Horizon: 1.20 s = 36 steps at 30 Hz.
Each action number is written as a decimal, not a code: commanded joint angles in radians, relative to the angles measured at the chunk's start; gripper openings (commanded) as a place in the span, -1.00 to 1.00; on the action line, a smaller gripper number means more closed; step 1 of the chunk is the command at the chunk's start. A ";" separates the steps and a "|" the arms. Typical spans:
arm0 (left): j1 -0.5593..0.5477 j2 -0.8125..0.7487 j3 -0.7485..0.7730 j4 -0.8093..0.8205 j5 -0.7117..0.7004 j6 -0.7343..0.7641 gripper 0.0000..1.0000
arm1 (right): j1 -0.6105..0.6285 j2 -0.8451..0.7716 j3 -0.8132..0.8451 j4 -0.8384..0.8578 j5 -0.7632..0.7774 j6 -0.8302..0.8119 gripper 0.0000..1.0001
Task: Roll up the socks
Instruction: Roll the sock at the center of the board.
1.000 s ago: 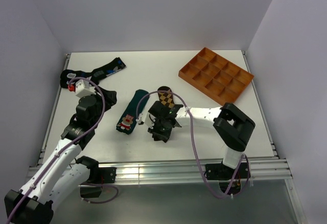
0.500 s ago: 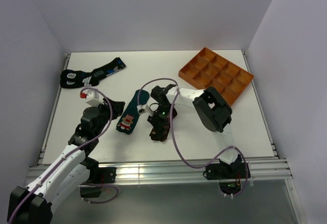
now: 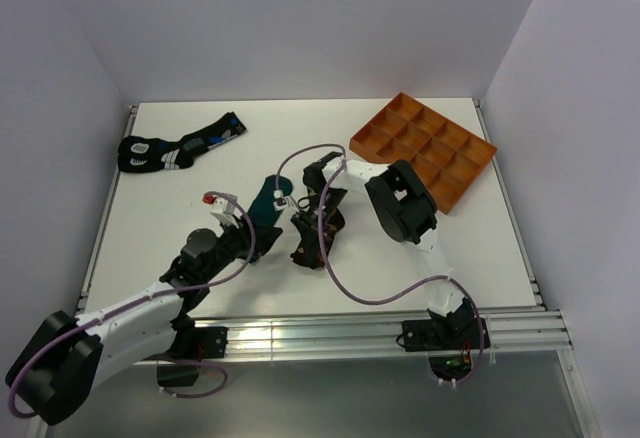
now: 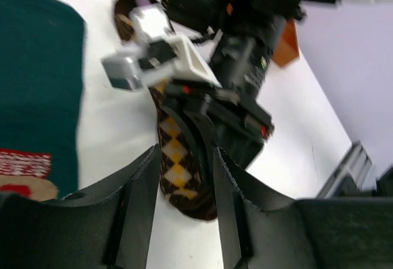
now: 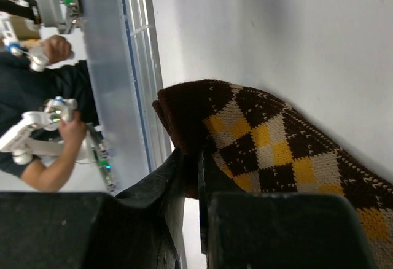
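The brown-and-black checkered sock lies on the white table, its toe end pointing at the near edge. My right gripper is shut on the sock's dark brown edge near the toe; it also shows in the top view. My left gripper is open low over the table, left of the checkered sock's toe; it also shows in the top view. The teal-green sock lies just left of it, its lower part hidden by my left arm; its red-and-white figure shows in the left wrist view.
A pair of dark patterned socks lies at the back left. An orange compartment tray stands at the back right. The right arm's cable loops over the table near the front rail.
My left arm has swung right and forward toward the checkered sock's toe, covering the teal sock's lower part. My right arm has folded left, its gripper still on the sock.
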 commanded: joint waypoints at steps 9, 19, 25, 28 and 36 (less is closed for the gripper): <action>-0.058 0.307 0.006 0.394 0.272 0.076 0.09 | -0.040 0.039 0.040 -0.129 -0.057 -0.055 -0.71; -0.061 0.452 0.055 0.442 0.368 0.104 0.20 | -0.050 0.052 0.046 -0.161 -0.068 -0.070 -0.73; -0.061 0.524 0.075 0.463 0.404 0.119 0.23 | -0.060 0.055 0.043 -0.193 -0.064 -0.098 -0.73; -0.060 0.534 0.080 0.454 0.408 0.129 0.23 | -0.064 0.053 0.036 -0.197 -0.061 -0.104 -0.74; -0.061 0.567 0.080 0.443 0.424 0.145 0.22 | -0.075 0.055 0.034 -0.213 -0.069 -0.119 -0.74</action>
